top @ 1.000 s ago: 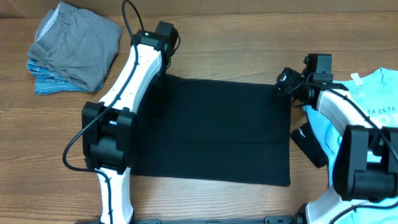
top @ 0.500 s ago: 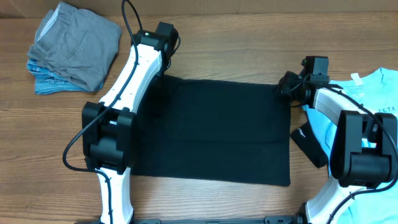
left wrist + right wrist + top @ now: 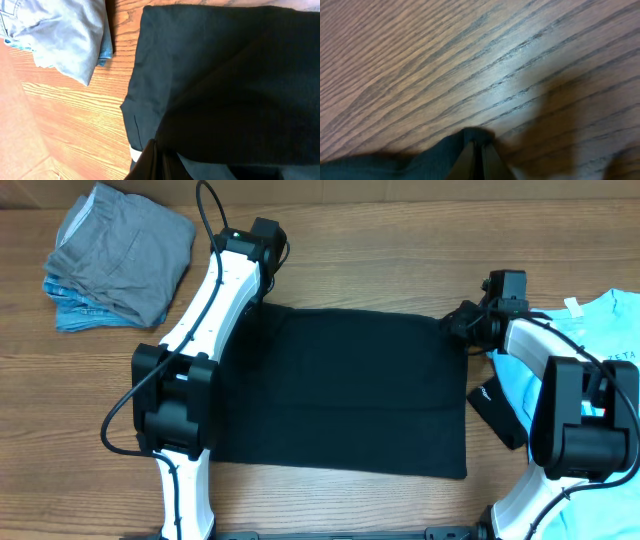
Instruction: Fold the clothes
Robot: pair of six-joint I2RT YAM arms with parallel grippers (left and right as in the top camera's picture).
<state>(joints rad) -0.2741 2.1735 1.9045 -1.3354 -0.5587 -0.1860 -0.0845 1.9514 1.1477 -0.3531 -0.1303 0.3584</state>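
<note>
Pinching the black T-shirt point(image 3: 350, 390) by its far corners, the left end effector point(image 3: 156, 146) holds cloth up off the bench and the right end effector point(image 3: 480, 145) clamps cloth lying on the bench point(image 3: 380, 250).

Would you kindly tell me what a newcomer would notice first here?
A black T-shirt lies folded flat in the middle, the left tool and right tool each pinching a far corner. A grey pile sits far left, and a light-blue tee at the right edge.

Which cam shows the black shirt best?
Overhead: nearly the whole black shirt shows, spread flat as a rectangle. Left wrist shows only one end, close up; right wrist only a corner pinched in the right gripper.
</note>
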